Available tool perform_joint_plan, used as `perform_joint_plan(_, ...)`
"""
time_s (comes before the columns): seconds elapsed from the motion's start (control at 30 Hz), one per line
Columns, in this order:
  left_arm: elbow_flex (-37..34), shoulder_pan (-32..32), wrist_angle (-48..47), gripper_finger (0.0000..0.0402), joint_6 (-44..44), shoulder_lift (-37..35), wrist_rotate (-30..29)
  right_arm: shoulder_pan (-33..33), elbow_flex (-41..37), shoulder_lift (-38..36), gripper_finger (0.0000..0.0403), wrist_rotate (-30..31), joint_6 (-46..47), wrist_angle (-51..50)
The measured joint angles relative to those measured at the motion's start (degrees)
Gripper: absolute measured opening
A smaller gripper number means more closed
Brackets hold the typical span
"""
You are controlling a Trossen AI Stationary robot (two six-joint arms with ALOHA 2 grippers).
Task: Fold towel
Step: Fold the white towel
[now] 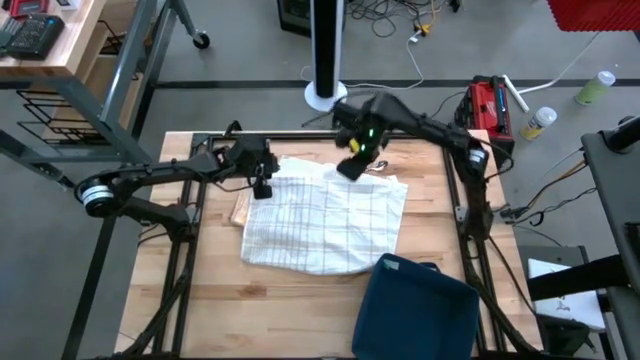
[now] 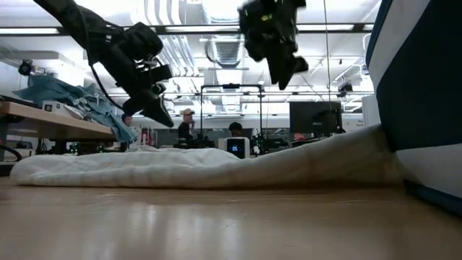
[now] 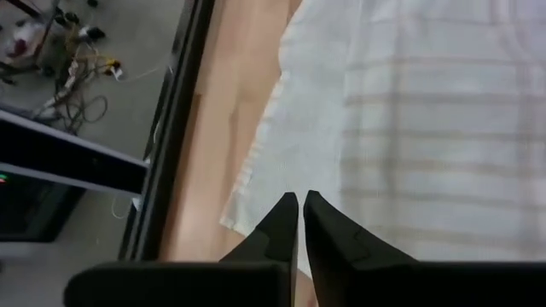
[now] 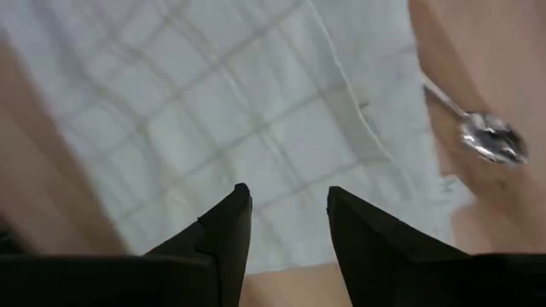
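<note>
White cotton towel with thin grey check lines [image 1: 325,225] lies flat and roughly square at table centre, its far edge under both grippers; a dark blue bin [image 1: 415,310] overlaps the near right corner.

Left gripper [image 1: 262,187]: above the far-left corner, clear of the cloth in the low view. Fingers pressed together, nothing pinched. For a clean fold it likely needs to part them before descending, then take the hem right at the corner, not inboard.

Right gripper [image 1: 352,166]: above the far edge, right of centre. Fingers spread, empty. It sits inboard of the far-right corner; moving outward first would keep the fold line straight. Lift both corners together, level.

A metal spoon-like object [image 4: 486,136] lies just beside the far-right hem; avoid snagging it.

Writing: a small tag on the hem, unreadable. No brands legible.
</note>
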Motion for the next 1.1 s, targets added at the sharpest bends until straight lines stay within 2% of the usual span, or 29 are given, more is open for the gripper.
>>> perform_joint_plan(0.13, -1.08, 0.0, -0.3, 0.0005, -2.31, 0.0, 0.04, 11.04, -4.41, -2.76, 0.0139, 19.69, 7.56, 4.84)
perform_joint_plan(0.2, -1.5, 0.0, -0.28, 0.0001, -3.28, 0.0, 0.07, 16.97, -8.02, -4.0, 0.0135, 25.5, 8.76, 9.7)
perform_joint_plan(0.23, -1.64, -0.02, -0.18, 0.0001, -3.68, 0.0, 0.08, 19.5, -10.06, -5.02, 0.0133, 26.13, 8.62, 12.83)
perform_joint_plan(0.3, -1.87, -0.07, -0.06, 0.0002, -4.01, 0.0, 0.09, 23.66, -14.02, -5.98, 0.0128, 23.96, 8.23, 17.5)
perform_joint_plan(0.4, -1.96, -0.07, 0.26, 0.0008, -4.3, 0.02, 0.15, 26.33, -20.28, -6.87, 0.0117, 22.77, 11.36, 21.63)
perform_joint_plan(0.7, -1.31, -0.15, 1.71, 0.0018, -4.5, -0.13, 0.2, 24.83, -45.05, -7.73, 0.0074, 23.84, 13.32, 45.84)
perform_joint_plan(0.8, -1.29, -0.17, 1.69, 0.0014, -4.55, -0.2, 0.2, 26.84, -51.86, -10.3, 0.0056, 29.95, 11.81, 54.01)
perform_joint_plan(0.87, -1.29, -0.17, 1.58, 0.0009, -4.58, -0.2, 0.2, 28.21, -55.65, -13.18, 0.0043, 34.66, 7.65, 57.62)
perform_joint_plan(0.93, -1.29, -0.22, 1.55, 0.0005, -4.94, -0.2, 0.2, 29.71, -59.11, -17.16, 0.0028, 35.66, 3.02, 59.02)
perform_joint_plan(0.97, -1.29, -0.22, 1.6, 0.0003, -5.17, -0.2, 0.2, 30.39, -60.28, -19.72, 0.0021, 34.06, 1.94, 59.1)
perform_joint_plan(1.03, -1.29, -0.22, 1.53, 0.0001, -5.34, -0.2, 0.17, 30.97, -61.93, -26.3, 0.0007, 26.74, 0.98, 59.51)
perform_joint_plan(1.1, -1.29, -0.22, 1.59, 0.0002, -5.3, -0.22, 0.19, 30.86, -62.8, -33.6, 0.0003, 20.13, 4.3, 59.52)
